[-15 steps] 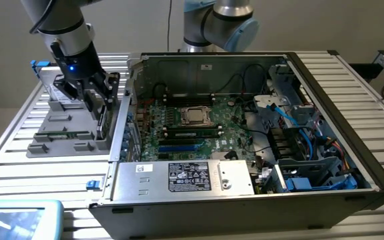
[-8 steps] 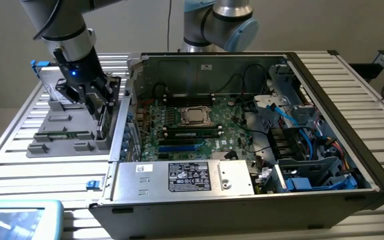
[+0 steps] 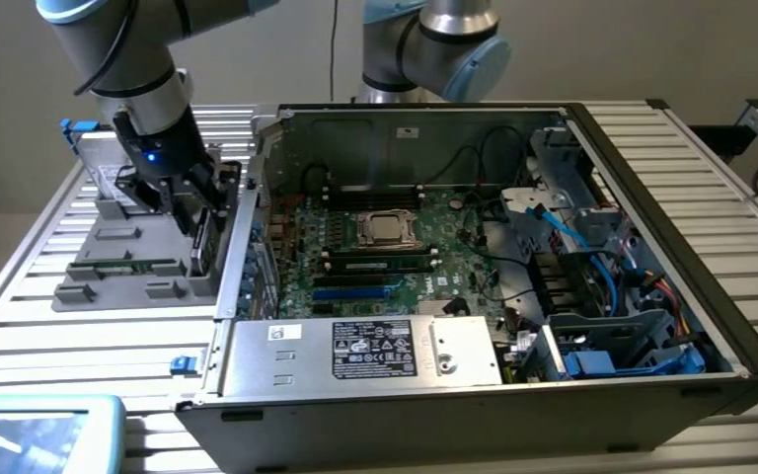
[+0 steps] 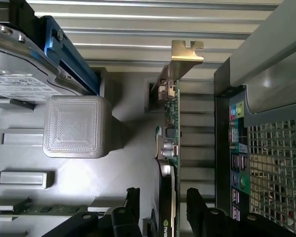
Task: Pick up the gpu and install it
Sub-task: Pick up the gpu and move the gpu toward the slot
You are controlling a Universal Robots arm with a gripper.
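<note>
The gpu (image 4: 171, 123) stands on edge in the grey holder tray (image 3: 103, 267), close to the computer case's outer wall. Edge-on in the wrist view it shows a green board, a black shroud and a metal bracket (image 4: 185, 52) at its far end. My gripper (image 4: 164, 202) is open and lowered over the card, with one black finger (image 4: 133, 200) on each side and a small gap to each face. In the exterior view my gripper (image 3: 198, 219) hangs over the dark upright gpu (image 3: 202, 252) at the tray's edge nearest the case.
The open computer case (image 3: 485, 296) lies at the exterior view's right of the tray, with the motherboard (image 3: 379, 247) and power supply (image 3: 366, 351) inside. The tray also carries a silver hard drive (image 4: 19, 74) with a blue rail, a grey block (image 4: 76, 126) and a green memory stick (image 3: 135, 265). A second arm (image 3: 432, 49) stands behind the case.
</note>
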